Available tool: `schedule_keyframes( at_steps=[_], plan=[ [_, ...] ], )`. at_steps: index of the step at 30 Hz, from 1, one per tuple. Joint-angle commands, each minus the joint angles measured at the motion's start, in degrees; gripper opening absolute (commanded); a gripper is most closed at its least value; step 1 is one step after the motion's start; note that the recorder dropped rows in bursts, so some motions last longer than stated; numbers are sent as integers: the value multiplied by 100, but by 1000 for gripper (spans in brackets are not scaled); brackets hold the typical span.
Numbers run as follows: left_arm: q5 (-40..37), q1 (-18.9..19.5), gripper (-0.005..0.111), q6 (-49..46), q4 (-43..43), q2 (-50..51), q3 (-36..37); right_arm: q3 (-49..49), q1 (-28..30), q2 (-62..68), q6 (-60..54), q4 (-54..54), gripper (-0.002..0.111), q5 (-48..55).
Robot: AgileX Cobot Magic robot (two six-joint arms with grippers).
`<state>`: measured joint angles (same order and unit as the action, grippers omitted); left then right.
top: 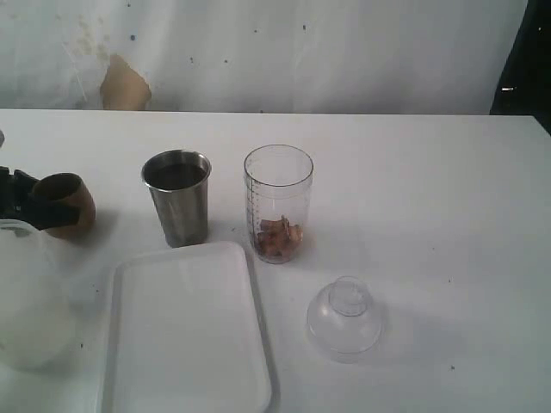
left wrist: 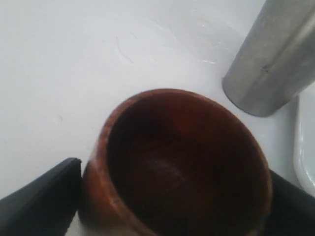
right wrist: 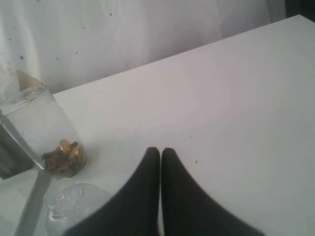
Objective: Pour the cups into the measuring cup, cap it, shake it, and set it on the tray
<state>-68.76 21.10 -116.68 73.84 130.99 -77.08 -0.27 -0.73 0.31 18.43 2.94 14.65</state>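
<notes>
The brown wooden cup point(top: 67, 205) stands on the table at the far left, and in the left wrist view the wooden cup point(left wrist: 182, 162) is empty. My left gripper point(top: 39, 202) point(left wrist: 174, 172) straddles it, open; a sliver of table shows between one finger point(left wrist: 44, 201) and the cup wall. The steel tumbler point(top: 177, 198) point(left wrist: 275, 59) stands to its right, dark inside. The measuring cup point(top: 277, 202) point(right wrist: 39, 132) holds brown pieces at its bottom. The cap point(top: 344, 318) point(right wrist: 74, 206) lies on the table. The tray point(top: 185, 331) is bare. My right gripper point(right wrist: 160, 150) is shut, empty, above the table.
A frosted translucent container point(top: 30, 297) stands at the front left beside the tray. A white curtain point(top: 301, 52) hangs behind the table's far edge. The right arm does not show in the exterior view.
</notes>
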Motion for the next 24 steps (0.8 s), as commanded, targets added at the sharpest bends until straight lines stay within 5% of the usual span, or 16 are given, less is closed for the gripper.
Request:
schedule_keyframes(
  at_steps=[1,18,20,22,23,24],
  plan=[
    [-121,-7,95,411,-23,-250,-26,27,-32,-31,-56,-4,0,-55],
    [-121,-7,96,1782,573,-1707,-26,27,-32,-31,-56,-4,0,-55],
    [65,-7,84,2347,660,-1935,-26,27,-32,-31,-56,-4,0,-55],
    [476,-7,57,3272,603,-2138,-26,27,-32,-31,117,-4,0,-55],
    [916,-7,17,4238,359,-2296,-26,27,-32,-31,23,-4,0,-55],
    [1128,-7,-1,4477,205,-2372,-26,27,-32,-31,23,-4,0,-55]
  ],
)
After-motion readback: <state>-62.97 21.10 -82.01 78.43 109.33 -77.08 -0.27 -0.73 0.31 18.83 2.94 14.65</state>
